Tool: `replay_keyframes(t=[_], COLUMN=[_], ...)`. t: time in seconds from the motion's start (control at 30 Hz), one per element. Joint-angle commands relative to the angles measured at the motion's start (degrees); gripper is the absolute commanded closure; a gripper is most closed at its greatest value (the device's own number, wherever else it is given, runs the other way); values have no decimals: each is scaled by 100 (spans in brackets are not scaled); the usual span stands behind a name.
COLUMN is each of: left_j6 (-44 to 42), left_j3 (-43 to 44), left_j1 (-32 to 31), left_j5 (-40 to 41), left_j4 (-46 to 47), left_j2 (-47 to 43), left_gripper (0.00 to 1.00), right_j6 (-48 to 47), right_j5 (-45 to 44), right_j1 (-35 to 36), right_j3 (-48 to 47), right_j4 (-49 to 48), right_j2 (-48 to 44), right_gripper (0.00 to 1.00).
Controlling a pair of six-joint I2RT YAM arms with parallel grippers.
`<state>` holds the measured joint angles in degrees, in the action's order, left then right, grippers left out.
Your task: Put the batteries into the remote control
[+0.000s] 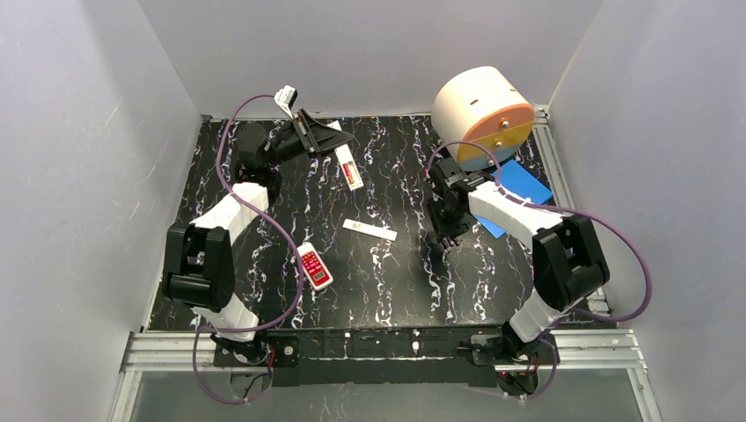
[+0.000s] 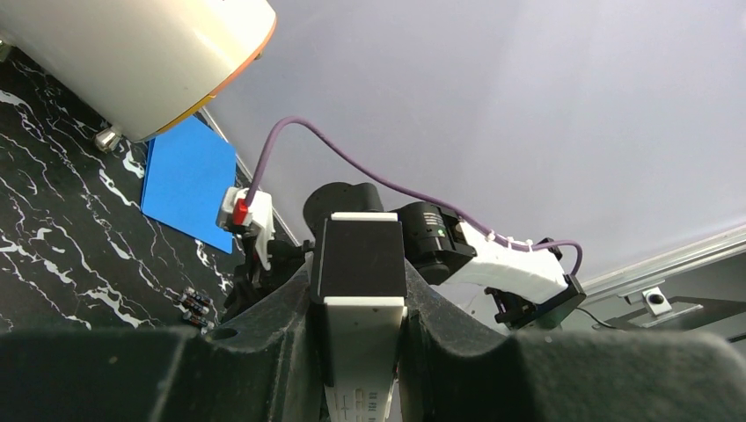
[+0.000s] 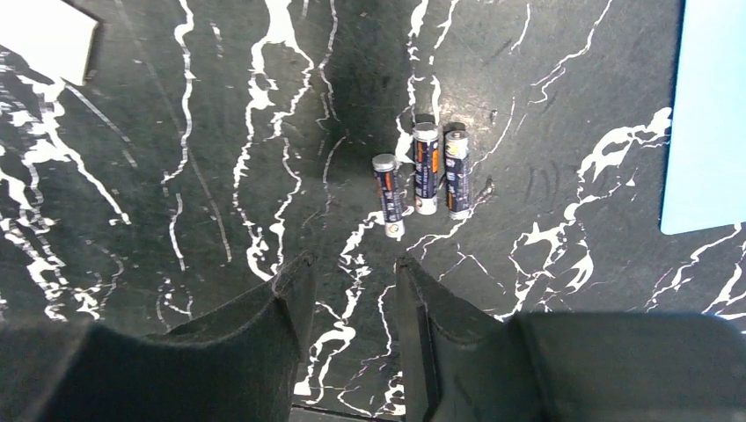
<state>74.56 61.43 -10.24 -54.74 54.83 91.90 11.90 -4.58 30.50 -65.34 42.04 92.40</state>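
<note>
Remote control (image 2: 359,255) clamped in left pincer (image 2: 361,308), recess exposed for loading; right pincer (image 3: 352,272) parted over three batteries (image 3: 425,176) on table (image 3: 176,290) for pickup.

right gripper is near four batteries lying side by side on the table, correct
No: the right wrist view shows three batteries, not four. They do lie side by side on the table, near the open right gripper.
</note>
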Motion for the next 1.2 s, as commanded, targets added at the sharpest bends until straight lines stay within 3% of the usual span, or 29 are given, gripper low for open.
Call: replay_keyframes(t=[0.0,0.8,1.03,1.17], left_j6=[-28,-19,-43,-143], left_j3=[105,246,187,59], left_j1=[-13,-13,-13,-4], left_j5=[-105,-40,21,177], left_j4=[186,186,186,149], left_j2=[-229,-90,-110,-217], left_gripper=[100,100,100,100], right_j6=[-185,-427,-398,-452], right_j5=[-279,-106,-322,-391], right_j1=[-17,-14,4,100], right_j3=[26,-41,49,146], right_j4=[0,-324,-356,-608], right_j2=[171,1077,1053,854], right_gripper=[54,65,83,88])
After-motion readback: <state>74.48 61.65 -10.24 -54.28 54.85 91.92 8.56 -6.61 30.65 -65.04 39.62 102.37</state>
